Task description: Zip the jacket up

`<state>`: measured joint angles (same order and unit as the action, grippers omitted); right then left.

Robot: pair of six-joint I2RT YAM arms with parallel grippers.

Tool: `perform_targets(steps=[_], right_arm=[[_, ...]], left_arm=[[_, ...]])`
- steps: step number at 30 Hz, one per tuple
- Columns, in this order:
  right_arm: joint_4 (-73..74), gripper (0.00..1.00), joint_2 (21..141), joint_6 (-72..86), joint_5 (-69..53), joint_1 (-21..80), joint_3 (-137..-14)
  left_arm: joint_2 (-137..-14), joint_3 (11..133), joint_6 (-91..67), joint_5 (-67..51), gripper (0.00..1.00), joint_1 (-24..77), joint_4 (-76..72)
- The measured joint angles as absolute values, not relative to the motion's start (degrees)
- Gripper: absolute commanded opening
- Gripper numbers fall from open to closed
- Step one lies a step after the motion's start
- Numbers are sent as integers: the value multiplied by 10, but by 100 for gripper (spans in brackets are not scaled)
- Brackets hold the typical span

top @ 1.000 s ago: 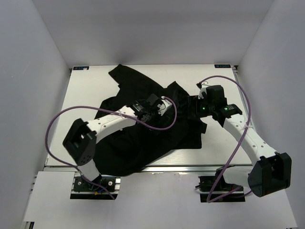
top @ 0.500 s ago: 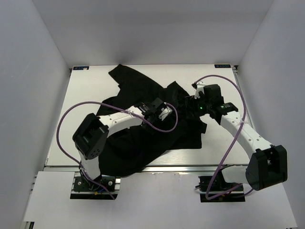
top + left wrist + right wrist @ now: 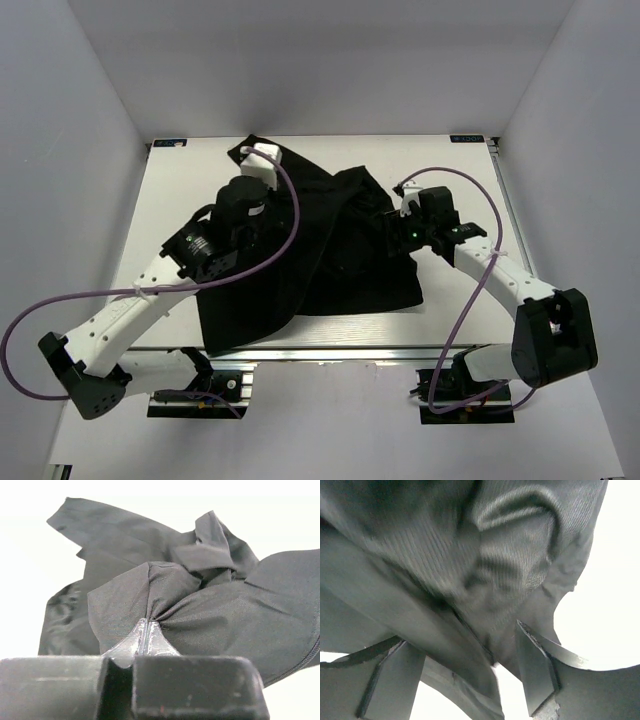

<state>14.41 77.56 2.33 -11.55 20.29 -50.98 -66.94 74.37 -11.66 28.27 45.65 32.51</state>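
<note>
The left gripper is shut tight on a pinch of the black jacket. Half a second ago it sat over the middle of the garment; it has since swung to the jacket's far left corner, with the arm stretched out and its elbow near left. The pinched part has been lifted and pulled along, while most of the jacket has stayed in place on the table. The right gripper has edged left at the right edge, its fingers apart with a fold between them.
</note>
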Motion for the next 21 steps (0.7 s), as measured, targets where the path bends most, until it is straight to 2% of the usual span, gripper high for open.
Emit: perform_targets(steps=[1,5,7,8,13,15,17,18,19,21], right_arm=[[141,72,772,22,-123,204,-506],[124,51,757,11,-154,208,-498],[112,61,748,12,-167,208,-496],[105,73,745,13,-172,208,-496],[80,80,742,11,-191,214,-496],[72,86,754,10,-192,221,-502],[62,86,776,10,-193,232,-516],[55,83,792,10,-195,236,-524],[49,68,808,9,-197,241,-534],[41,30,843,7,-200,248,-556]], left_arm=[[-664,743,-126,296,0,450,325],[-681,735,-158,329,0,434,333],[-698,728,-173,333,0,429,340],[-702,722,-177,332,0,427,343],[-701,692,-192,321,0,420,346],[-697,686,-197,315,0,417,346],[-694,683,-203,308,0,416,345],[-693,681,-206,306,0,416,345],[-692,680,-209,304,0,414,345],[-691,679,-214,303,3,413,345]])
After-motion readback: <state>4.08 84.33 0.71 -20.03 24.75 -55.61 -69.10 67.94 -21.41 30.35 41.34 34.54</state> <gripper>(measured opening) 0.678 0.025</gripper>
